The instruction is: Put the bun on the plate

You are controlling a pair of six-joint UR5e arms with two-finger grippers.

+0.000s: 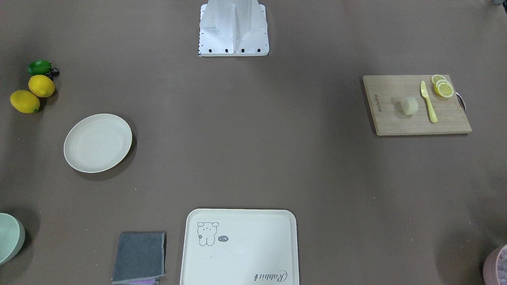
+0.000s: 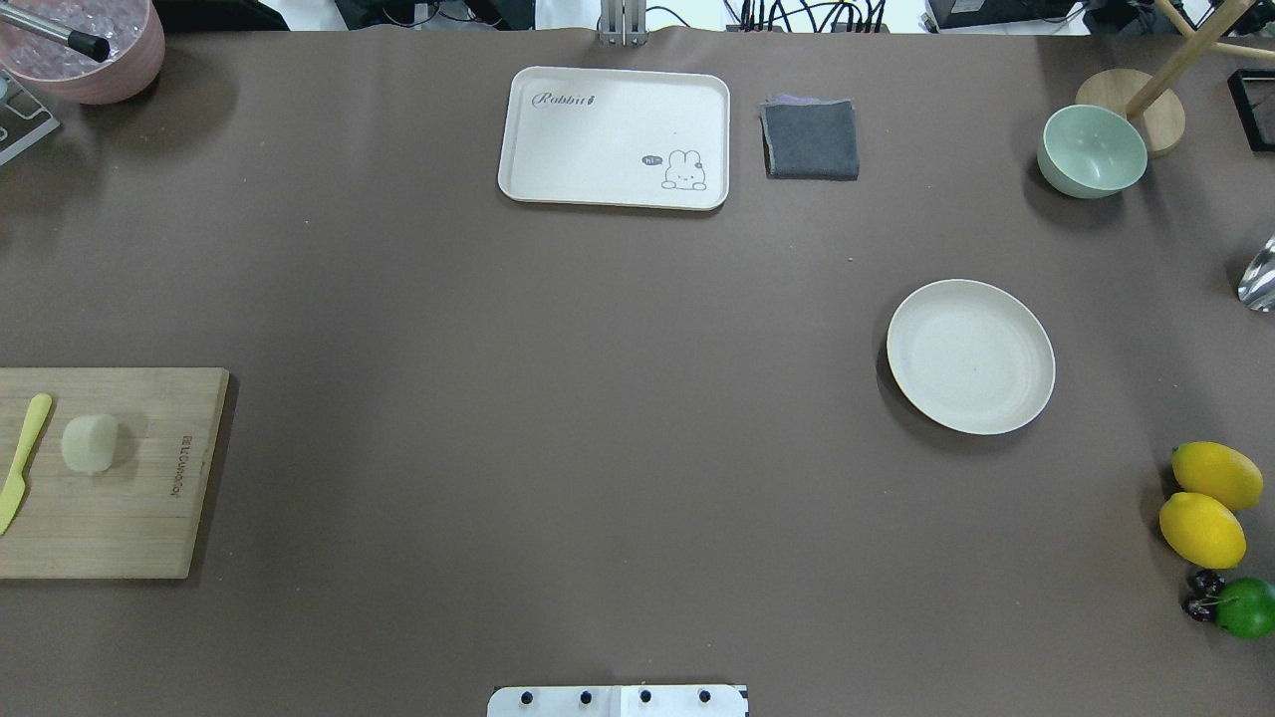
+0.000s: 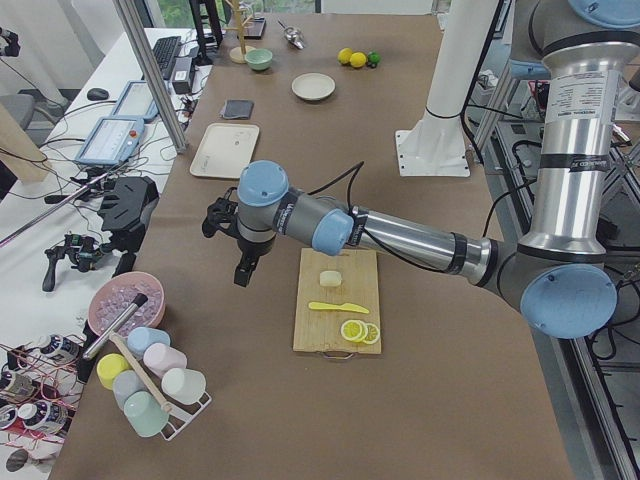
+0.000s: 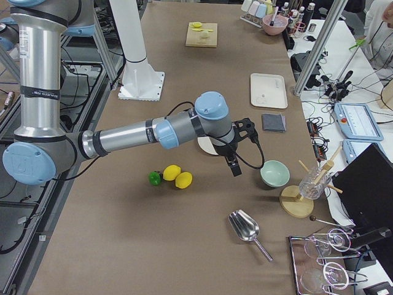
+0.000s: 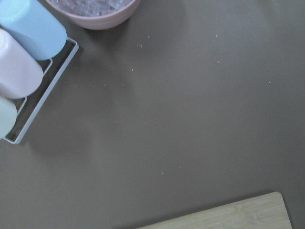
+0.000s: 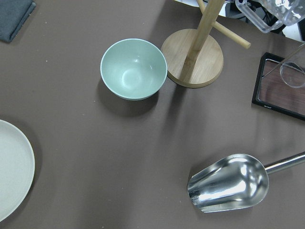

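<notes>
Cream-white and smooth, the bun (image 2: pixel 90 443) sits on a wooden cutting board (image 2: pixel 129 518) at the table's nine o'clock in the overhead view. A yellow knife (image 2: pixel 22 460) lies just beside it, at its nine o'clock. Lemon slices (image 1: pixel 443 86) lie on the board's corner beyond the knife. The plate (image 2: pixel 970 356) rests at the table's three o'clock, well apart from the bun. Two whole lemons (image 2: pixel 1205 503) are at its five o'clock and a pale green bowl (image 2: pixel 1092 151) at its one o'clock. A cream tray (image 2: pixel 615 137) lies at the table's twelve o'clock, a grey cloth (image 2: pixel 811 138) just beside it at three o'clock. The left gripper (image 3: pixel 240 262) hangs above the table near the board, apart from the bun. The right gripper (image 4: pixel 234 165) hangs between plate and bowl. Both appear only in the side views, and their jaws are wide open.
</notes>
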